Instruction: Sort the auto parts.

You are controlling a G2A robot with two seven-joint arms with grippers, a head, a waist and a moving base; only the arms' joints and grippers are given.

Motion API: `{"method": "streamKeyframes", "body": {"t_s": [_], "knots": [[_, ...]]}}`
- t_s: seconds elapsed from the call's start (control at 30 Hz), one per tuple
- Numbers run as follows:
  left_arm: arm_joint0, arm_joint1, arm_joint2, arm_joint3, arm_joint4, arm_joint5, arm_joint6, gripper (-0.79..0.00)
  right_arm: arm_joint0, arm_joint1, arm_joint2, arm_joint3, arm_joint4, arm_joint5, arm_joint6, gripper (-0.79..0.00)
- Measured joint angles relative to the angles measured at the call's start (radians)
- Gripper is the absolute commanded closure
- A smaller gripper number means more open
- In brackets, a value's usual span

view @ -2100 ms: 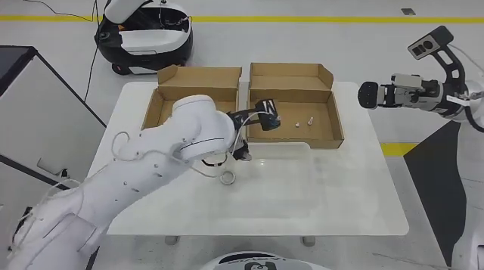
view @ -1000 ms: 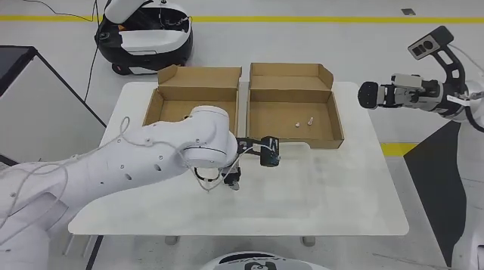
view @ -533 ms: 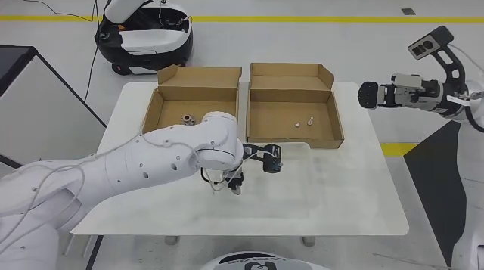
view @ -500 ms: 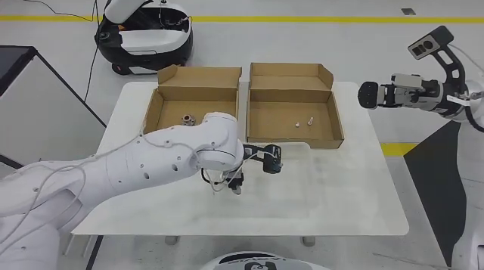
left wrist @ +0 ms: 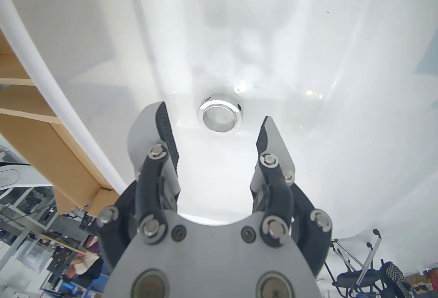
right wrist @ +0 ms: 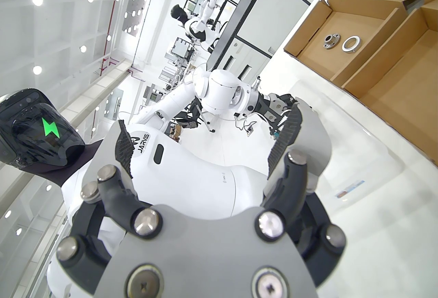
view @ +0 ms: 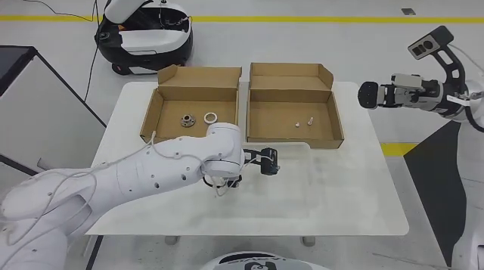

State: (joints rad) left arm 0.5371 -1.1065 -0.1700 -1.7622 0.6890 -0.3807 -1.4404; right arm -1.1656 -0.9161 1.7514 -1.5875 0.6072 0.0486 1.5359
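Two cardboard boxes: side by side at upper centre of the top view, with a narrow gap between them. The left box (view: 161, 111) holds a metal flange (view: 187, 121) and a white ring (view: 211, 118). The right box (view: 333, 122) holds two small fasteners (view: 299, 125).
Part to pick: a metal collar (left wrist: 220, 112), lying flat on the floor of the clear tray (left wrist: 308, 39), at centre of the left wrist view.
Left gripper (left wrist: 214, 131): fingers spread apart and holding nothing, one to each side of the collar and just short of it. We cannot tell its height above the tray floor.
Right gripper (right wrist: 208, 121): fingers apart, holding nothing, off the table toward the right edge of the top view.
Step in hand: we judge it to be the pick of the collar.
Procedure: we advise centring the collar between the pads, lowering until they span its outer wall, then closing squarely across the diameter.
Caution: the collar is smooth and round and the tray floor looks slick, so an off-centre close may push it aside.
Destination: probably the left box, with the other round parts.
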Motion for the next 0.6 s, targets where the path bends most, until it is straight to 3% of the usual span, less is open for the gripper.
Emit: {"method": "streamKeyframes", "body": {"t_s": [0.6], "knots": [[0.04,-0.029,0.0,0.064,0.093,0.036,-0.036,-0.388,0.0,0.0,0.0,0.0,0.0,0.0,0.0,-0.785]]}}
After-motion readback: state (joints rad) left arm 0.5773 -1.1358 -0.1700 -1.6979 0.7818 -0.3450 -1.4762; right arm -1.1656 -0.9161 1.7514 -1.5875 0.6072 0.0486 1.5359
